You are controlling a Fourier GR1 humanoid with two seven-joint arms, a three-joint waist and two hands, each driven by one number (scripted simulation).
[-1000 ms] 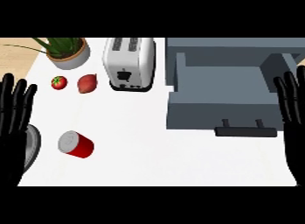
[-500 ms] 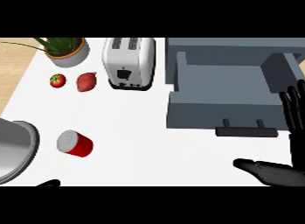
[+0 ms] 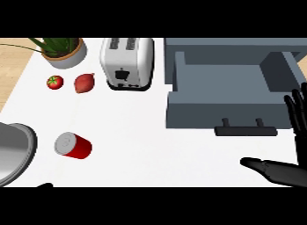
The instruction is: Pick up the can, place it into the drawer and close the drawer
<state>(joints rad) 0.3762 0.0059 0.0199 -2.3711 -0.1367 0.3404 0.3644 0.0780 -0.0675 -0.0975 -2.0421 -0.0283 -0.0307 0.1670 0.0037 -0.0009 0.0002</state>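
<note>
The red can (image 3: 73,145) stands upright on the white counter (image 3: 149,145), well apart at nine o'clock from the right hand (image 3: 303,145), whose fingers spread wide and empty. The grey drawer (image 3: 237,94) stands open at the hand's eleven o'clock.

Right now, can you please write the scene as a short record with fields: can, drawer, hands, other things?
can: red can standing upright on the white counter, lower left, not held
drawer: grey drawer open, nothing visible inside, black handle toward the robot
right hand: right hand open at the right edge, touching nothing
left hand: just in view at the bottom left edge
other things: toaster, plant pot, tomato
</note>
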